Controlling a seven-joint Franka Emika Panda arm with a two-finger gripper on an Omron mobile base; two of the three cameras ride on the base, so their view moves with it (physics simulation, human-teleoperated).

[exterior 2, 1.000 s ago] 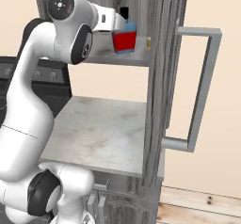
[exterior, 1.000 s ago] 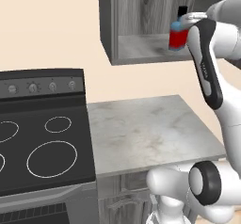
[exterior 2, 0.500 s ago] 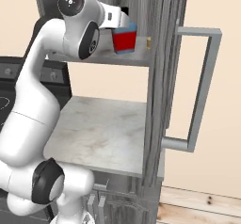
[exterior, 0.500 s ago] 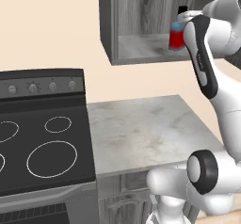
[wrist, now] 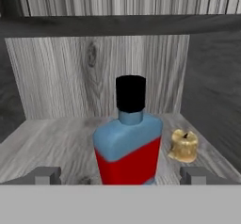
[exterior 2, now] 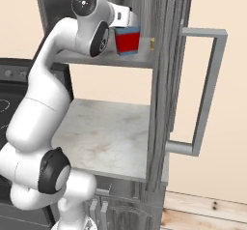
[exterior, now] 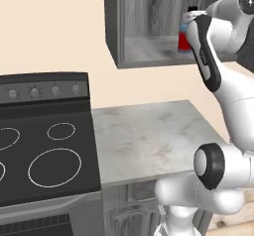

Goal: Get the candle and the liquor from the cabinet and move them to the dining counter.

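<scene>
The cabinet [exterior: 149, 27] hangs on the wall above the marbled tabletop [exterior: 149, 138], its dark grey wood-grain door [exterior 2: 169, 79] swung open toward the right base camera, with the vertical bar handle [exterior 2: 205, 89] standing out from the door's edge. To the left of the tabletop sits the black stove [exterior: 44, 146], with ring burners on its top and a row of knobs along its back panel.

The white arm [exterior 2: 43, 108] rises from the base and bends up to the level of the cabinet shelf [wrist: 52, 143], its hand reaching into the opening. The end effector [wrist: 121, 175] is released, its 2 fingertips [wrist: 44, 175] spread wide, 1 on each side of the liquor [wrist: 127, 143] and not touching it. The liquor stands upright on the shelf directly ahead of the hand, between the 2 tips: a squat bottle with a red lower body, a light blue upper part and a black cap. In the right base view the bottle's red body [exterior 2: 128, 41] shows just past the white wrist; in the left base view a sliver of it [exterior: 183, 40] shows beside the forearm.

The candle [wrist: 183, 145], a small golden-yellow piece, rests on the same shelf just beside the liquor on its right in the hand view, near the cabinet's side wall and apart from the bottle.
</scene>
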